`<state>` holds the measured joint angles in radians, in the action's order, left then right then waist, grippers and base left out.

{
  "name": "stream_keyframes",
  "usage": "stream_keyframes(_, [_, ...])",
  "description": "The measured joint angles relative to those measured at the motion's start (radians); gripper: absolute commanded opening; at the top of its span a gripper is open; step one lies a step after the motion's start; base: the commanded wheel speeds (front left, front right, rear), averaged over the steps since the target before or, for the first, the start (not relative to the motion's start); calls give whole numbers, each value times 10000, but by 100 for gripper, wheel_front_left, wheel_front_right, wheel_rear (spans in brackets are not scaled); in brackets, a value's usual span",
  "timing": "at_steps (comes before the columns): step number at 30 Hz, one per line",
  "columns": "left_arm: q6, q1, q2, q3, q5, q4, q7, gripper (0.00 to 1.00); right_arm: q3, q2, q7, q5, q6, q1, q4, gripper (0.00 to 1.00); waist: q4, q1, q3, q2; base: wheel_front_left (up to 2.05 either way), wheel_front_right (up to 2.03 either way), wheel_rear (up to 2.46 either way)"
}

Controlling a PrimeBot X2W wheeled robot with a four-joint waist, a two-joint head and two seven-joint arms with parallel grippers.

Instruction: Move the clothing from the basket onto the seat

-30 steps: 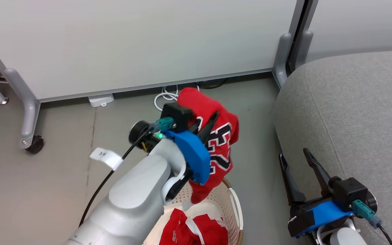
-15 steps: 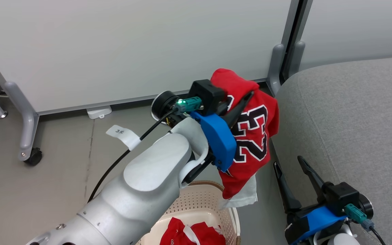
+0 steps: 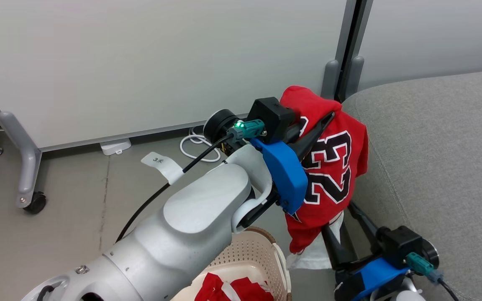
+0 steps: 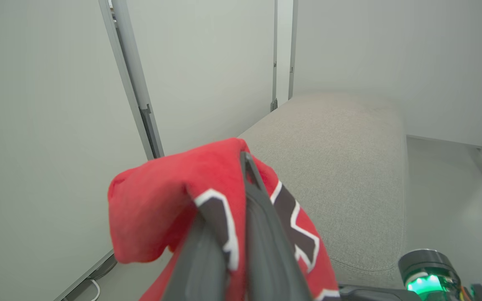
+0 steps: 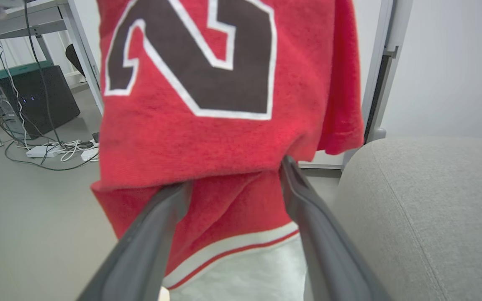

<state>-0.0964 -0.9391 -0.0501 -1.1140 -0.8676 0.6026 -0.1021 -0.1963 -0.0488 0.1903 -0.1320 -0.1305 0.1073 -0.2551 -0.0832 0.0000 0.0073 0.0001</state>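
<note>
Left hand (image 3: 320,122): clenched on the red "23" jersey (image 3: 333,167), holding it up at the edge of the seat (image 3: 433,146).
Right hand (image 5: 237,173): fingers spread apart, low beside the seat, tips against the jersey's hanging hem.
Jersey: dangling above the floor (image 3: 78,200), between basket (image 3: 257,246) and seat.
Basket: on the floor, with more red clothing (image 3: 232,292) inside.

We have the clothing (image 3: 333,167) pinched in our left gripper (image 3: 322,121). To that gripper's right and beyond lies the seat (image 3: 433,146); below it, the basket (image 3: 251,251); under the clothing's hem, our right gripper (image 5: 236,179).
</note>
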Motion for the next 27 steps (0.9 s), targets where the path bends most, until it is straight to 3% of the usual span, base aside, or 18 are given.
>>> stream_keyframes(7, [82,-159,-2,-431,-437,10,-157,0,-719,0,-297,-385,0,26,-12,100,82,0,-7,0,0,0,0])
stream_keyframes(16, [192,-301,-2,-796,-872,332,-324,0,-892,2,-217,-121,0,192,105,100,121,0,-18,0,0,0,0])
stream_keyframes(27, [253,-467,-2,-1141,-1277,487,-456,0,-2071,0,-625,-1135,0,582,142,100,184,0,6,0,0,0,0])
